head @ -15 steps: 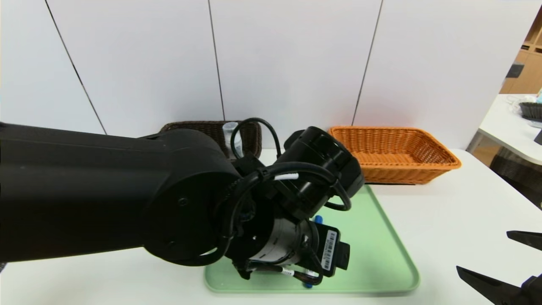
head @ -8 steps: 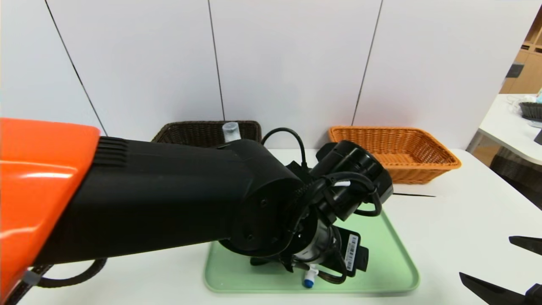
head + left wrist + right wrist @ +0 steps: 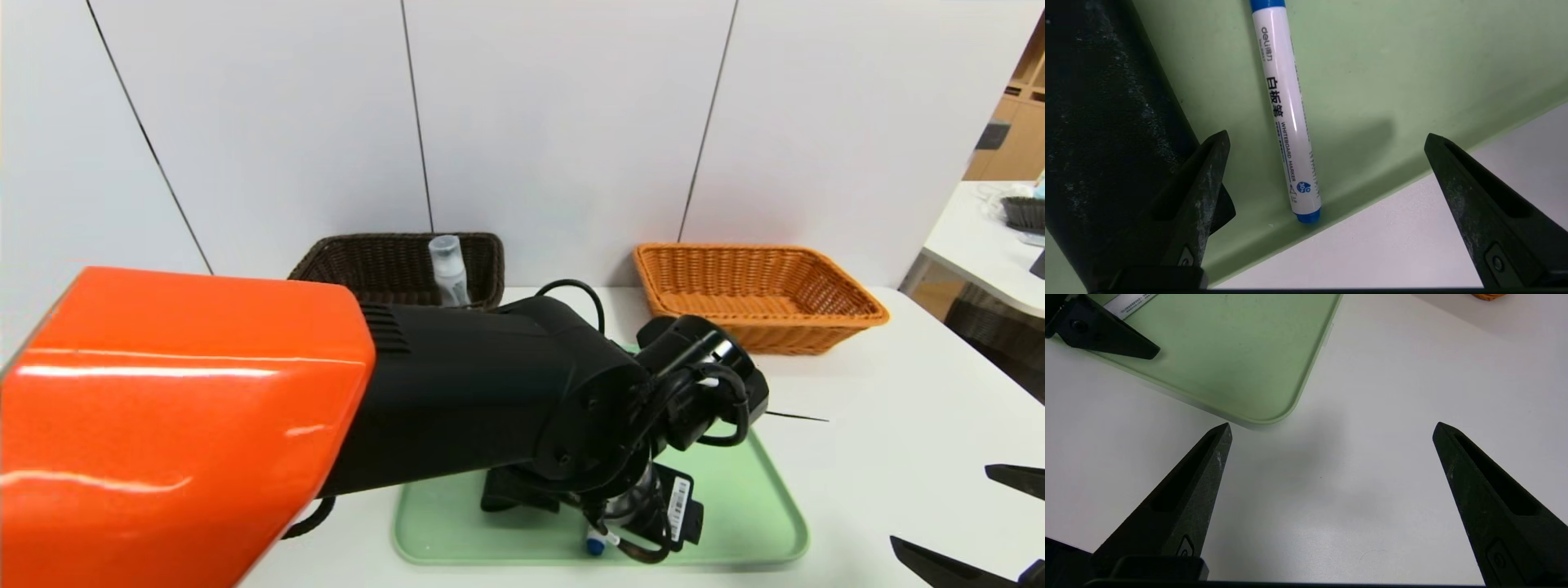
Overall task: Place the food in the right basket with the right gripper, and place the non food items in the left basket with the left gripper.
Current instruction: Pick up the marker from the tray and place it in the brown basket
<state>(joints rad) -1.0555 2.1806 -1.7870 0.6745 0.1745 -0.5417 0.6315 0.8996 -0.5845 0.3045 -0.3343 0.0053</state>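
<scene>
A white whiteboard marker (image 3: 1290, 122) with blue ends lies on the green tray (image 3: 1412, 61), its tip against the tray's front rim. My left gripper (image 3: 1326, 136) hangs open just above it, one finger on each side and touching nothing. In the head view my left arm covers that gripper, and only the marker's blue end (image 3: 595, 545) peeks out. My right gripper (image 3: 1332, 425) is open over bare table at the lower right (image 3: 940, 505). The dark brown left basket (image 3: 375, 261) holds a clear bottle (image 3: 449, 273). The orange right basket (image 3: 759, 294) stands at the back right. No food is in view.
A black object (image 3: 1106, 122) lies on the tray close beside one left finger. The tray's rounded corner (image 3: 1274, 416) sits just ahead of the right gripper. White wall panels stand behind the baskets. A second table (image 3: 980, 245) is at the far right.
My left arm has swung away from the left basket and come down over the tray's front. The bottle in that basket is now uncovered. The right gripper has dipped slightly.
</scene>
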